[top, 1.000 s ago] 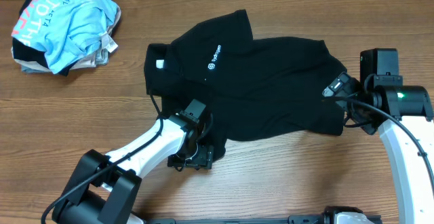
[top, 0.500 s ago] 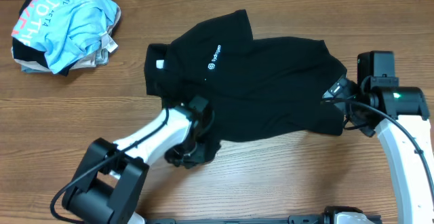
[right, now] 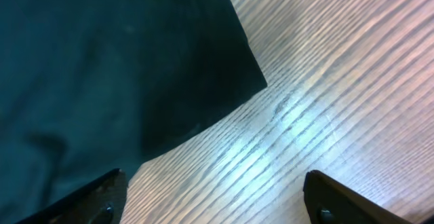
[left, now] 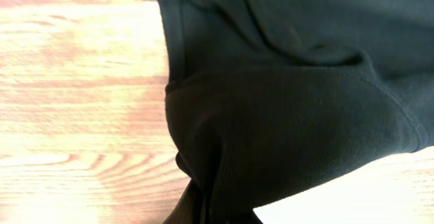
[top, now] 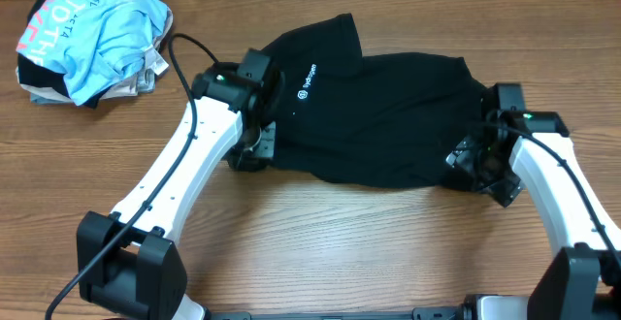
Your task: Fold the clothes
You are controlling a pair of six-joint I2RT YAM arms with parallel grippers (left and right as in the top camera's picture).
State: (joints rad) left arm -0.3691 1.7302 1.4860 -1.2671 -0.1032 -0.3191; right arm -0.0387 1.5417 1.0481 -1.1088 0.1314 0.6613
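The clothes, a black polo shirt with a small white chest logo, lie spread across the middle of the table. My left gripper is shut on a bunched fold of the shirt's left edge; in the left wrist view the black fabric gathers into the shut jaws at the bottom. My right gripper stands open at the shirt's lower right corner. In the right wrist view its fingers frame bare wood, with the shirt's edge just beyond and to the left. The left arm hides the collar.
A crumpled light-blue T-shirt lies on a small pile of other garments at the back left corner. Bare wooden tabletop runs along the front, between the two arm bases.
The left gripper shut on the shirt's lower left part and carried it back and left, up to the collar area. The right gripper moved in to the shirt's right corner.
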